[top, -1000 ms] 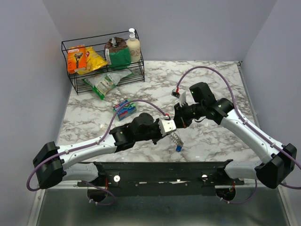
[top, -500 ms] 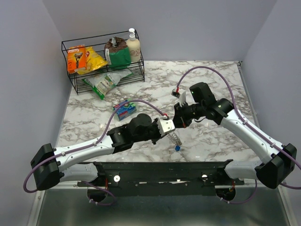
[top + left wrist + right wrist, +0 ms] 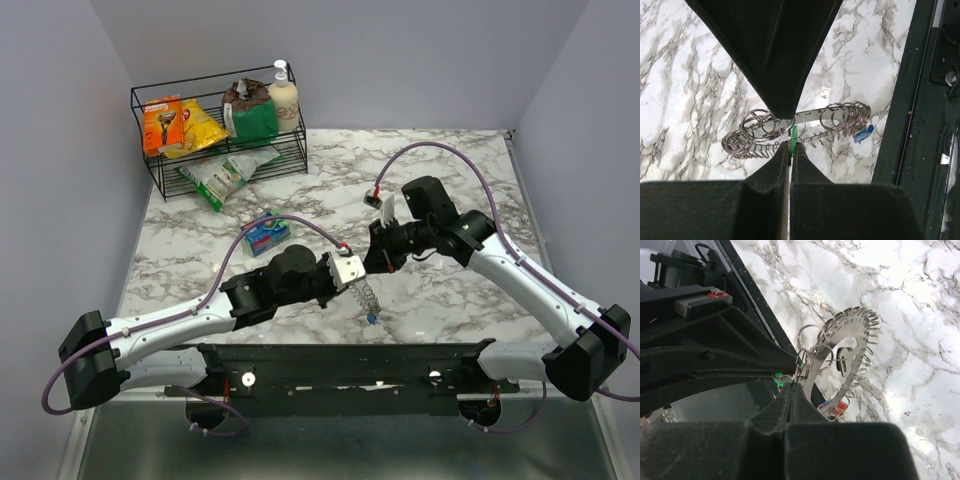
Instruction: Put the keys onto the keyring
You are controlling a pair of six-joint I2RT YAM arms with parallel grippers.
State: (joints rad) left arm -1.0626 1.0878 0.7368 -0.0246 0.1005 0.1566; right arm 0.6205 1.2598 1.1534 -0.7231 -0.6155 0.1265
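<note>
Keyring [image 3: 810,117] hanging over marble table [image 3: 680,75], right gripper [image 3: 791,390] clamping tight on keyring's rim, left gripper [image 3: 791,150] pinching green key [image 3: 794,133] beside that rim, blue key [image 3: 862,134] dangling from keyring's other end.

The left gripper [image 3: 790,149] and right gripper [image 3: 792,386] meet tip to tip; the keyring [image 3: 811,114] and green key [image 3: 794,133] fill the gap. Below the jaws, the hanging ring and blue key [image 3: 862,134] block descent. Nearward: black mounting rail [image 3: 920,125]. Beyond the jaws: open marble tabletop [image 3: 450,165].
</note>
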